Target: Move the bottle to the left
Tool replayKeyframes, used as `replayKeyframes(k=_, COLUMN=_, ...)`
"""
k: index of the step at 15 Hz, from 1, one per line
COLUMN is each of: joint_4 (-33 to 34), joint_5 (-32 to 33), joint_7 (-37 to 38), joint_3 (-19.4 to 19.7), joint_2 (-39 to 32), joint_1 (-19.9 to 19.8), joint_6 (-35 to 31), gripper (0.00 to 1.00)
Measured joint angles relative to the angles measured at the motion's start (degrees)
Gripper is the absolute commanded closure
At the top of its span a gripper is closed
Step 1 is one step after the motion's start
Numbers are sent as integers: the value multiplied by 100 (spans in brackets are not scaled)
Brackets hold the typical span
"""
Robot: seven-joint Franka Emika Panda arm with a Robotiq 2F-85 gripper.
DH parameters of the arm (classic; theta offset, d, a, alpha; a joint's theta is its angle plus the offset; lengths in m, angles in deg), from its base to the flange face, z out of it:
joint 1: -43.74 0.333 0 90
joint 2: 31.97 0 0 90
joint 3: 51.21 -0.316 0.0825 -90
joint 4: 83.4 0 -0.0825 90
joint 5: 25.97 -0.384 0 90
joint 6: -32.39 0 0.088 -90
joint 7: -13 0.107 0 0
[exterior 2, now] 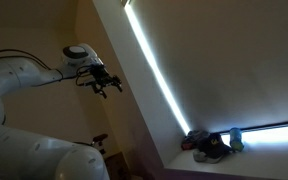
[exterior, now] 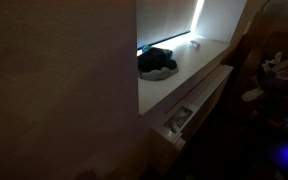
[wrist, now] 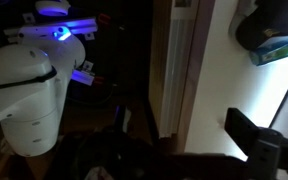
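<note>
The bottle point(exterior: 193, 43) is a small teal shape on the white sill point(exterior: 189, 75), near the window. In an exterior view the bottle point(exterior 2: 236, 139) looks pale teal beside a dark rounded heap point(exterior 2: 209, 147). The wrist view has the bottle point(wrist: 278, 51) at the top right, just below the heap point(wrist: 269, 20). My gripper point(exterior 2: 103, 84) hangs open in the air, far from the sill, with nothing between its fingers. In the wrist view only one dark finger point(wrist: 249, 134) shows plainly, over the sill point(wrist: 219, 80).
The dark heap point(exterior: 156, 63) lies on the sill between the wall and the bottle. A bright window strip point(exterior 2: 154, 60) runs along the sill. Below the sill's front edge is a white panel point(exterior: 180, 118). The robot's white base point(wrist: 24, 90) stands under a blue light point(wrist: 54, 10).
</note>
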Motion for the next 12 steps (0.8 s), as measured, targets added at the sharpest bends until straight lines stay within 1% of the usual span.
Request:
replayKeyframes(k=2, joint_4=-630, joint_5=-68, joint_7=271, joint_3=88, joint_2=280, joint_1=-28, joint_6=32, gripper=0)
replayKeyframes(k=3, joint_4=-788, joint_5=-123, joint_7=412, joint_3=65, joint_2=299, joint_1=-41, joint_6=42, gripper=0)
replayKeyframes(k=6, joint_4=-863, joint_5=-154, joint_7=536, joint_3=-5, joint_2=271, joint_1=-71, joint_6=43, gripper=0)
replayKeyframes(k=8, joint_4=-722, joint_5=-154, joint_7=564, joint_3=-67, joint_2=255, joint_1=-73, joint_6=43, gripper=0)
replayKeyframes(k=9, joint_4=-551, joint_5=-154, joint_7=706, joint_3=-128, joint_2=187, joint_1=-116, joint_6=41, gripper=0)
replayKeyframes(k=10, joint_4=-292, joint_5=-154, joint_7=858, joint_3=-203, joint_2=22, joint_1=-232, joint_6=40, gripper=0)
replayKeyframes(k=12, joint_4=260, joint_5=-157, joint_7=1188, joint_3=-300, joint_2=-533, joint_1=-579, joint_6=59, gripper=0)
